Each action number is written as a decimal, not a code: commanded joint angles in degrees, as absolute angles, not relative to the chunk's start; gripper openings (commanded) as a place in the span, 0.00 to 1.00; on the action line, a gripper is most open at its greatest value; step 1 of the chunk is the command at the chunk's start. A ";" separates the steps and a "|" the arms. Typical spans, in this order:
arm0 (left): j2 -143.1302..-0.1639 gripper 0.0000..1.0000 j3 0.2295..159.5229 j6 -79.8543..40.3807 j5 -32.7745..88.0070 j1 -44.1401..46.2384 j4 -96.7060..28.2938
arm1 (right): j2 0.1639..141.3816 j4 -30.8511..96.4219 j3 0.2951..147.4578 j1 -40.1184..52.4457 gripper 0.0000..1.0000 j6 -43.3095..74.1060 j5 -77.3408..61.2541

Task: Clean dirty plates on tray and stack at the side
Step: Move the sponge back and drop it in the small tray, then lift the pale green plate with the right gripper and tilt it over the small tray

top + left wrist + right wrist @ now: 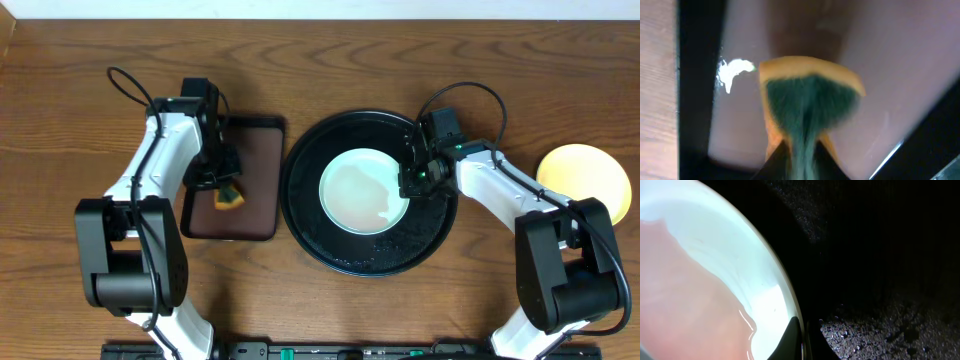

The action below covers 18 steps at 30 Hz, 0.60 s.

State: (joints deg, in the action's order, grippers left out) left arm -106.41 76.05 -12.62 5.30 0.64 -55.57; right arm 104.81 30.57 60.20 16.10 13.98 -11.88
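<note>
1. Overhead: the left gripper (222,186) is over the brown tray (255,165), letting go of a yellow-and-green sponge (230,198). The blue plate (360,190) lies in the middle of the black tray (300,215). The right gripper (411,185) is at the plate's right edge. The yellow plate (584,180) sits on the table (320,60), well apart to the right of the black tray.
2. Left wrist: the left gripper (800,167) is opening to release the sponge (810,100), green side up, over the brown tray (890,60).
3. Right wrist: the right gripper (804,342) is nearly closed, its jaws pinching the rim of the blue plate (765,265), one inside and one outside. The speckled black tray (880,320) lies beneath.
</note>
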 commanded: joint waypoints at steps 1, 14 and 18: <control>-105.65 0.59 76.53 -10.59 7.31 0.34 -55.75 | 104.88 29.47 59.61 15.42 0.01 11.70 -11.09; -81.43 0.85 84.29 -12.69 6.42 -13.67 -69.60 | 103.22 31.83 65.91 15.22 0.01 11.51 -14.00; -77.84 0.85 84.31 -12.69 6.42 -16.23 -69.60 | 99.79 34.54 72.03 17.43 0.01 8.86 -13.52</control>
